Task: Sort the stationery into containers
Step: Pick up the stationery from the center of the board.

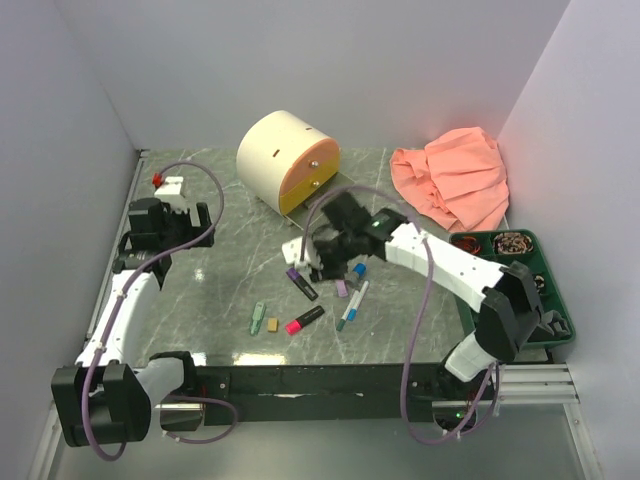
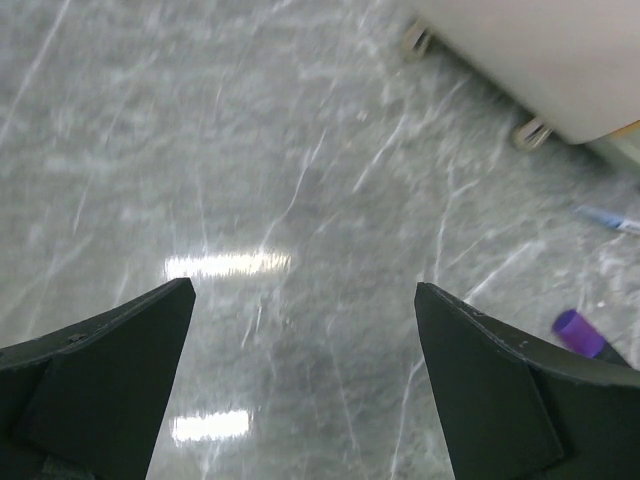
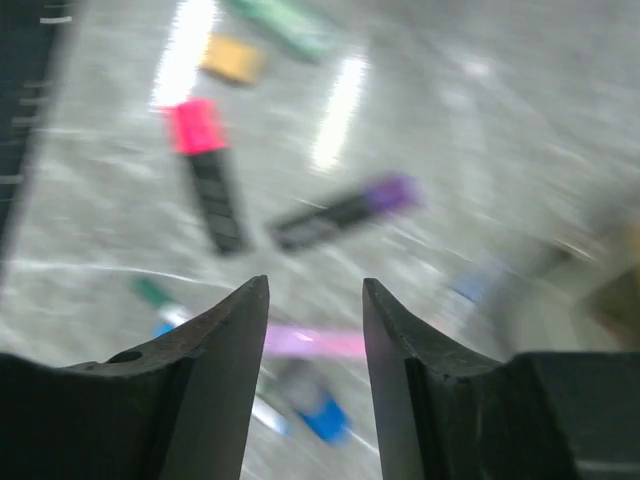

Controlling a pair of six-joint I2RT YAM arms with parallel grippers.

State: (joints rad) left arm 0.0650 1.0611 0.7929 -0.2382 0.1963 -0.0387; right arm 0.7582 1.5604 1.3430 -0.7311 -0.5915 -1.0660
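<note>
The cream drum cabinet (image 1: 275,150) stands at the back with its peach-orange drawer (image 1: 308,170) and yellow drawer (image 1: 300,197) facing the stationery. My right gripper (image 1: 320,260) hovers open and empty over the pile. Beneath its jaws (image 3: 315,285) lie a lilac marker (image 3: 312,341) and a blue-capped highlighter (image 3: 325,418). Beyond them are the pink-black highlighter (image 3: 207,175), the purple one (image 3: 345,212), a tan eraser (image 3: 232,60) and a green piece (image 3: 285,25). My left gripper (image 1: 190,222) is wide open (image 2: 305,290) above bare marble, far left of the pile.
A dark green tray (image 1: 545,290) with small bits sits at the right edge. A crumpled peach cloth (image 1: 450,180) lies at the back right. White pens (image 1: 352,305) lie near the pile's front. The cabinet's feet (image 2: 530,132) and a purple cap (image 2: 580,333) show in the left wrist view.
</note>
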